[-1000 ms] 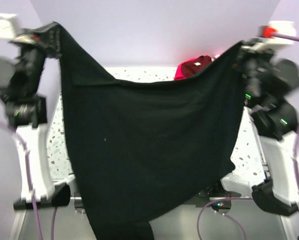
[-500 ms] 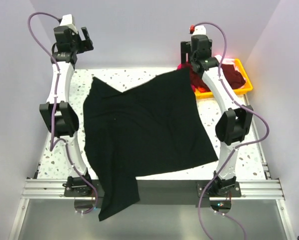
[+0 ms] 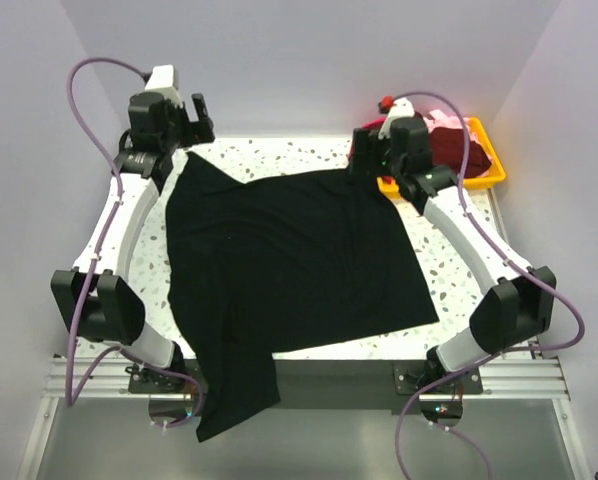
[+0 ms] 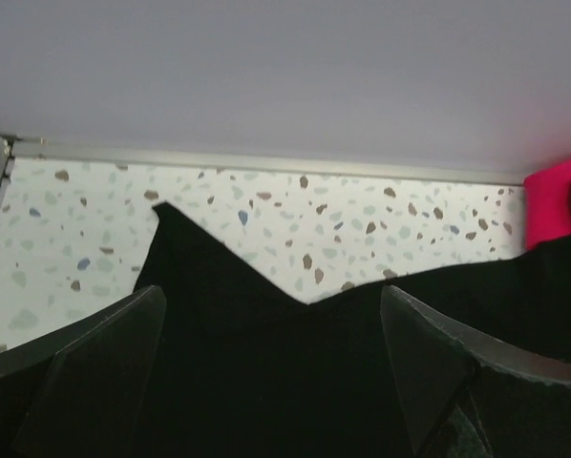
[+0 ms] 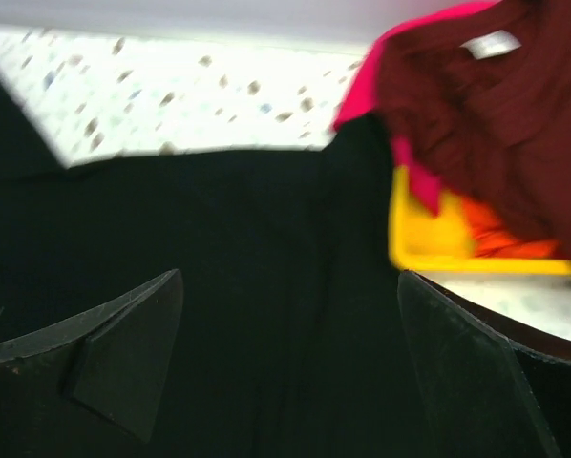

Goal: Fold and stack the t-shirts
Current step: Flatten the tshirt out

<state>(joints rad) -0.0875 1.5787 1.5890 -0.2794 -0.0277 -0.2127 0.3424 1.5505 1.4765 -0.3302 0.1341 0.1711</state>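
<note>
White arms (image 3: pixel 127 222) with black joints (image 3: pixel 99 305) (purple cables (image 3: pixel 76 85) trailing).

One black t-shirt (image 3: pixel 289 260), one maroon t-shirt (image 5: pixel 476 105), one magenta t-shirt (image 4: pixel 553 198), one yellow tray (image 3: pixel 487 180), two arms: left arm (image 3: pixel 129 215), right arm (image 3: pixel 474 235)

Robot lab: bare walls (image 3: pixel 309 60) box in a speckled table (image 3: pixel 279 150) bearing arms (image 3: pixel 129 215).

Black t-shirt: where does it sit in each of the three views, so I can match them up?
Top external: black t-shirt spread flat mid-frame, one near corner hanging over the front edge.
Left wrist: black t-shirt fills the lower half, with a pointed corner at upper left.
Right wrist: black t-shirt fills the centre and bottom.
Shared landmark: speckled tabletop beyond its far edge.
</note>
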